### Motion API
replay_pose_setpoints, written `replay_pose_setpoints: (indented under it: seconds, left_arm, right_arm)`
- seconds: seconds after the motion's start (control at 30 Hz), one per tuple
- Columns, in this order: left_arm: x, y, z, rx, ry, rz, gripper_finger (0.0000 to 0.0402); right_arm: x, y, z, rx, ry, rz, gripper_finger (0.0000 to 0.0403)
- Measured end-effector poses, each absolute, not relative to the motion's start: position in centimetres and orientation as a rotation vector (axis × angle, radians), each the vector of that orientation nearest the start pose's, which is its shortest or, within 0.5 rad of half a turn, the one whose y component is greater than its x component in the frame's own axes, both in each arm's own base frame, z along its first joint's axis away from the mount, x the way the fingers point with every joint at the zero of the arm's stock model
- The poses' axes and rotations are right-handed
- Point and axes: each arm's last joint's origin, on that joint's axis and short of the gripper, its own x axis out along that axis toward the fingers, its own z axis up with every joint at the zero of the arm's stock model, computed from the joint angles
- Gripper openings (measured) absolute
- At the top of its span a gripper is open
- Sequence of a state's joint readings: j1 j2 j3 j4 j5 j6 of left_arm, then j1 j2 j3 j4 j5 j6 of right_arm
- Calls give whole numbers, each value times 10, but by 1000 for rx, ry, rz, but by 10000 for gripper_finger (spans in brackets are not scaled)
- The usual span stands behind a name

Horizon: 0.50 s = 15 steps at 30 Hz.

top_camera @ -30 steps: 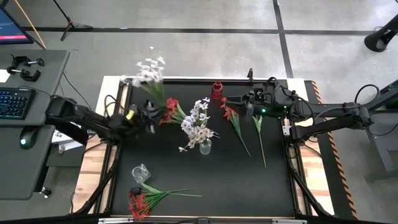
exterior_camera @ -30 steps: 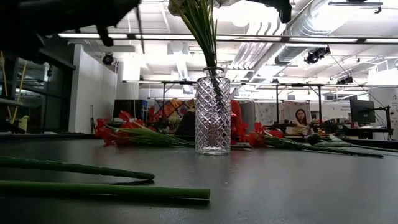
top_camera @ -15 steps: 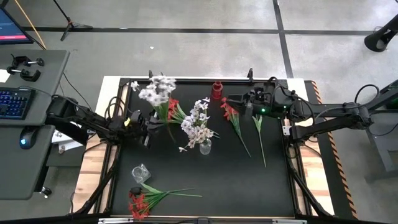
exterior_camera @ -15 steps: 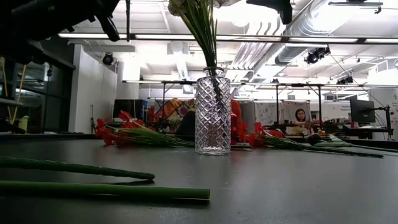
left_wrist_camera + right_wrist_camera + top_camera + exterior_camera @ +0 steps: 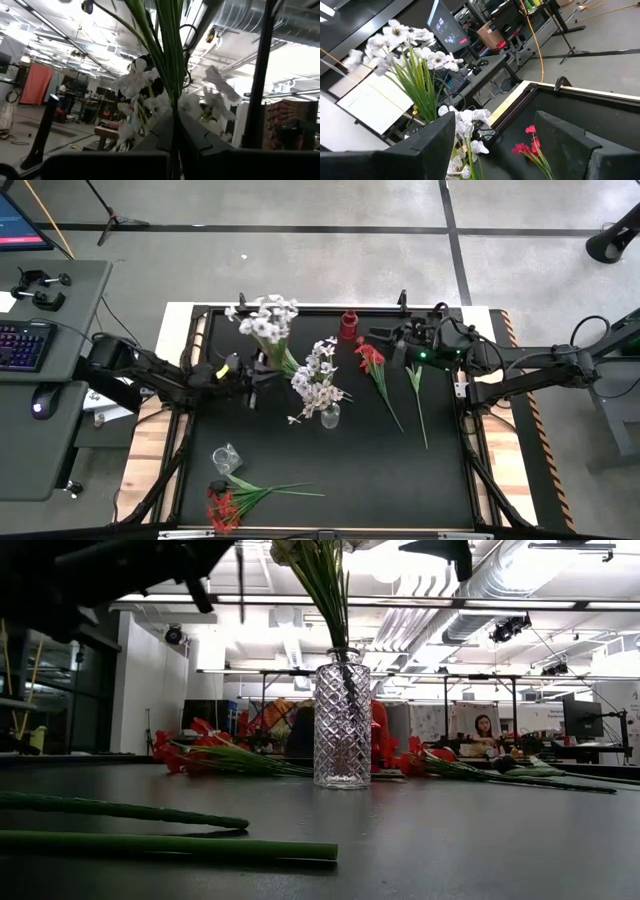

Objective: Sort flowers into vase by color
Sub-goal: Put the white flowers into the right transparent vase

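My left gripper point(image 5: 258, 373) is shut on a bunch of white flowers point(image 5: 263, 318) left of the clear cut-glass vase point(image 5: 329, 417), which shows in the low view as the vase point(image 5: 342, 720). That vase holds white flowers point(image 5: 318, 376). A red flower point(image 5: 371, 360) and a green stem point(image 5: 418, 392) lie flat on the mat at the far right. My right gripper point(image 5: 502, 145) hovers open above the red flower's bloom end and touches nothing. More red flowers point(image 5: 226, 505) lie at the near left. My left gripper pinches the bunch's green stems point(image 5: 171, 102) between its two fingers point(image 5: 192, 137), low on the stems. The fingers come from the table's left, slanting up. The bunch is lifted clear of the table, its stems rising past the fingertips and its white blooms point(image 5: 134, 82) leaning toward the far edge.
A small red vase point(image 5: 349, 326) stands at the far edge. A clear glass point(image 5: 226, 458) lies at the near left, above the red flowers. Two long green stems point(image 5: 150, 830) lie close to the low camera. Bare black mat point(image 5: 400, 480) lies at the near right.
My left gripper has moved toward the table's right, closer to the clear vase, still shut on the white bunch. The bunch has swung with it: its blooms have shifted right and nearer, from beyond the far-left corner to over the mat's far edge.
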State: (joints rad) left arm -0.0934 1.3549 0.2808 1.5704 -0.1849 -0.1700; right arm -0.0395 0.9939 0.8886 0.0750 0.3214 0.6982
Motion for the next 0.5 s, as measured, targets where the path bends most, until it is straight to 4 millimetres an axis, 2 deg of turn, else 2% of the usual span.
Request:
replay_pose_setpoints:
  seconds: [0.5]
  left_arm:
    - [277,-17,225,-253,-493,31,0]
  right_arm:
    - [221,-18,356,659,-96,-367,261]
